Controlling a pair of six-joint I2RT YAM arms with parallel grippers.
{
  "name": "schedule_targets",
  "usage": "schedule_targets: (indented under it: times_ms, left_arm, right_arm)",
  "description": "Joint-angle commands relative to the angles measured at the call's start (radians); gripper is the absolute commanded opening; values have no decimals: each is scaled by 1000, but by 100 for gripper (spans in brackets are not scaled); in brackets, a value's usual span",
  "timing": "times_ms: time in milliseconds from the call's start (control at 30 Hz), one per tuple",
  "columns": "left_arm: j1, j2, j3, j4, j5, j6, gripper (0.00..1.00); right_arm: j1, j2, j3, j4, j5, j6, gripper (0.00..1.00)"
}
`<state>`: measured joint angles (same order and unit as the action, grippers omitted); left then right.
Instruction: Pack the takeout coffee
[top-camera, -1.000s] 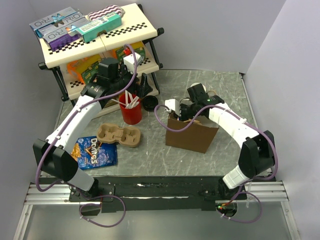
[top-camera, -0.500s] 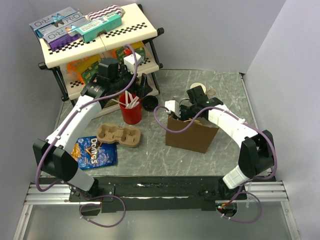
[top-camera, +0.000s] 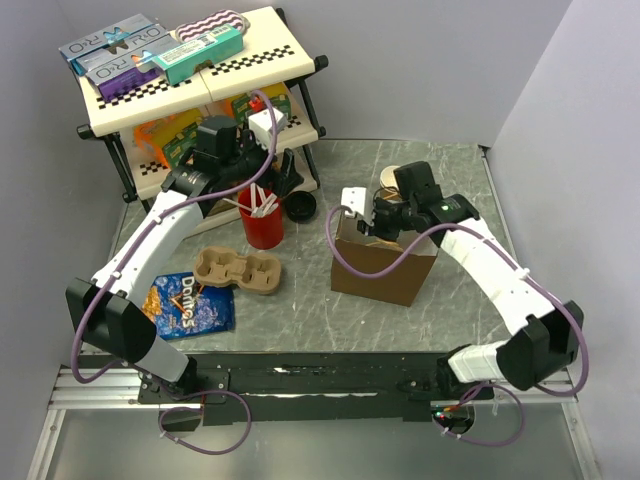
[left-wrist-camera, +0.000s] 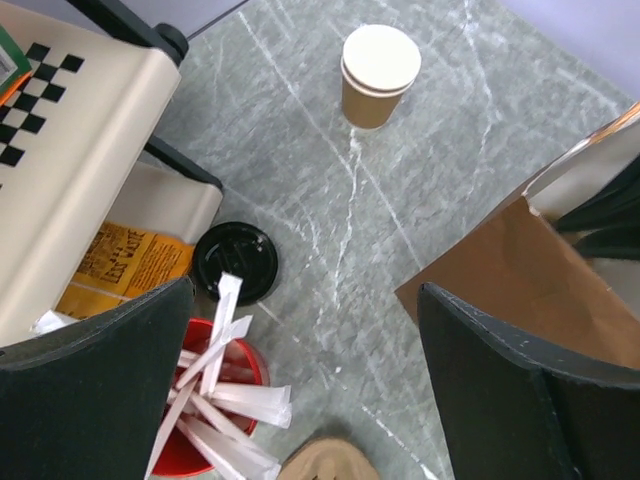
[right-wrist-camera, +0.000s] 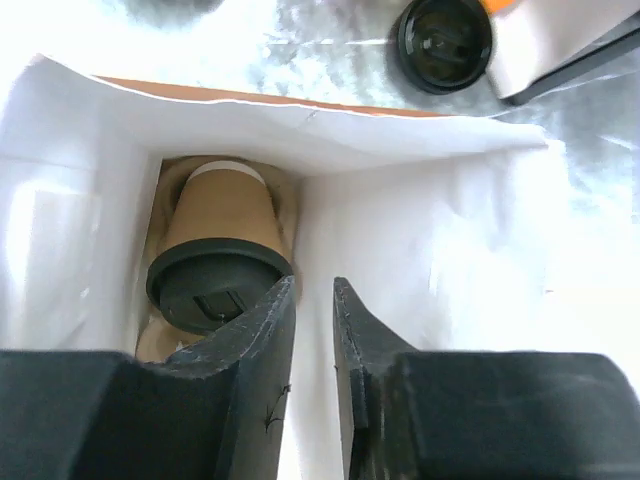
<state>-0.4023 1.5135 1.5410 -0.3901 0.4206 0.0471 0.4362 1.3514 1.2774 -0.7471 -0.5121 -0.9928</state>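
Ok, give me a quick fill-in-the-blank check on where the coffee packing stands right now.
The takeout coffee sits inside the paper bag; its lid is ____ in colour.
The right fingers above the bag hold ____.
The loose black lid lies on the table beside the ____ cup of sticks.
The left fingers stand wide ____.
Missing words: black; nothing; red; open.

The bag stands at centre right of the top view. The coffee sits inside it, against the left wall in the right wrist view. A cup stands above the bag in the top view. Left of the bag stands a cup of sticks, with a loose lid just right of it and a carrier below it. A chip packet lies at lower left, and a rack fills the upper left.
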Motion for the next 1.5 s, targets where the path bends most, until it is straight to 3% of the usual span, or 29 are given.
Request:
schedule_targets:
  times_ms: [0, 233, 467, 633, 1033, 1133, 1267, 1467]
  left_arm:
    - [5, -59, 8, -50, -55, 71, 99]
    - [19, -89, -35, -209, -128, 165, 100]
    - [101, -55, 5, -351, -242, 145, 86]
    - [172, -30, 13, -421, -335, 212, 83]
    - [221, 89, 90, -454, -183, 258, 73]
    - [221, 114, 93, -444, -164, 263, 69]
    - [221, 158, 146, -495, -129, 266, 51]
    - [221, 159, 120, -512, -141, 272, 47]
  right_arm:
    - [7, -75, 66, -58, 18, 28, 31]
    - [7, -156, 143, -95, 56, 94, 35]
    - [7, -247, 198, -80, 81, 178, 42]
    - [9, -278, 211, -69, 92, 232, 46]
    - [7, -316, 212, -96, 64, 286, 51]
    - [7, -325, 169, -120, 64, 267, 50]
    - [7, -339, 148, -130, 72, 267, 50]
    - [7, -359, 99, -133, 86, 252, 50]
